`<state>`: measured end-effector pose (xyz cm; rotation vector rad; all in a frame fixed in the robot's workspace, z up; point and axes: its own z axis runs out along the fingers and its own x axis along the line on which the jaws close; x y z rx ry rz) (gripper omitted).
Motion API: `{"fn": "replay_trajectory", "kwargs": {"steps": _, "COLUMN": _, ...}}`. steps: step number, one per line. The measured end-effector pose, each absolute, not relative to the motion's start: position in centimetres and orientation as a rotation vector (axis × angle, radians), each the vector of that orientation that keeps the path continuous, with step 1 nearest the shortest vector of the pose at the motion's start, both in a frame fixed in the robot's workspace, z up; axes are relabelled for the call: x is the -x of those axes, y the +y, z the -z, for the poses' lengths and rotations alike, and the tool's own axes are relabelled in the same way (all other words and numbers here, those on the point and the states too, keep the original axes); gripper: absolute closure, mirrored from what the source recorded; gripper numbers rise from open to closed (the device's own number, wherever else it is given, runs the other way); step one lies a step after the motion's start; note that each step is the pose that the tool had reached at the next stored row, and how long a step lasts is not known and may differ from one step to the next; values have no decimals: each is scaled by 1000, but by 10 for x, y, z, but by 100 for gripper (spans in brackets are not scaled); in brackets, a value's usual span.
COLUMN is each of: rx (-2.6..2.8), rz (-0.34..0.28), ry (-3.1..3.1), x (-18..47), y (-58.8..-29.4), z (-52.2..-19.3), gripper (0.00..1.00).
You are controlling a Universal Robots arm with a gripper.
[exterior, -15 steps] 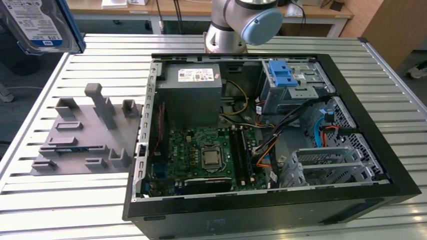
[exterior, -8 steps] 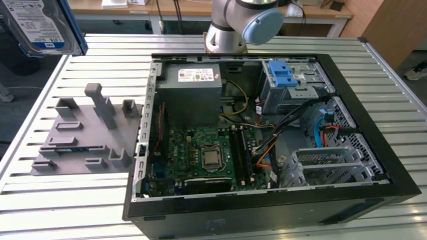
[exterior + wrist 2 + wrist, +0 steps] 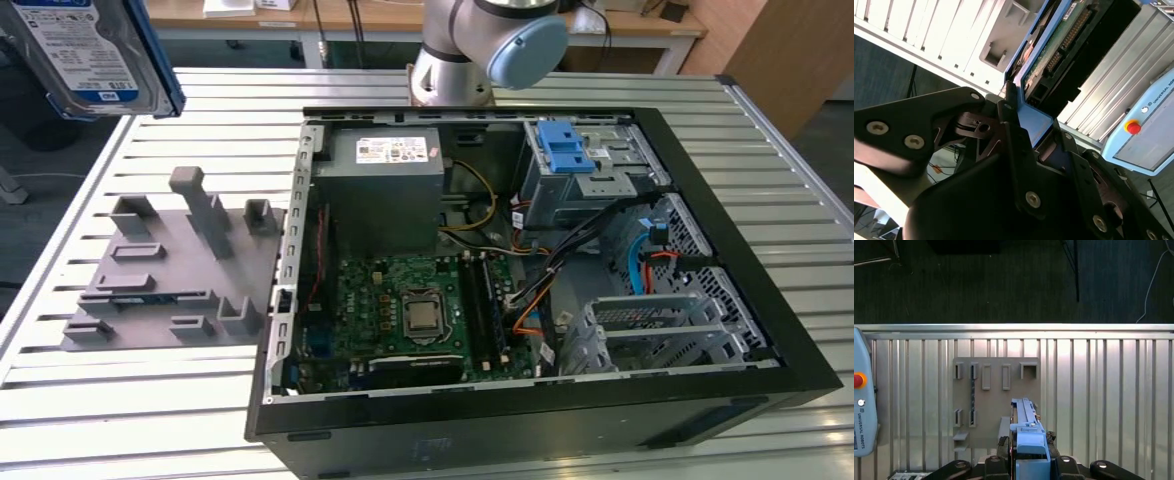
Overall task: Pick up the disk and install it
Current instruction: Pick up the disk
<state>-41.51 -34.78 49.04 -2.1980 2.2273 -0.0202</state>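
The disk [image 3: 83,52], silver with a white-and-blue label in a blue carrier, hangs high above the table at the exterior view's upper left. In the second wrist view my gripper [image 3: 1033,122] is shut on the blue carrier, and the disk's circuit-board side [image 3: 1056,52] extends past the black fingers [image 3: 1006,117]. The first wrist view sees the disk [image 3: 1026,422] edge-on, clamped in the gripper [image 3: 1030,460], above the grey fixture plate [image 3: 994,405].
An open computer case [image 3: 747,330] lies on the slatted metal table [image 3: 160,400], holding a grey power-supply box [image 3: 387,190], a motherboard [image 3: 414,315] and a drive bay with a blue latch [image 3: 566,150]. The grey fixture plate [image 3: 174,265] sits beside the case. A teach pendant [image 3: 864,405] lies on the table.
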Motion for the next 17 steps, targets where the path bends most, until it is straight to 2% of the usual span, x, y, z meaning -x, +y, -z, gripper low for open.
{"fn": "replay_trajectory", "kwargs": {"steps": 17, "rx": 2198, "rz": 20, "ry": 2228, "x": 394, "y": -364, "z": -490, "gripper": 64}}
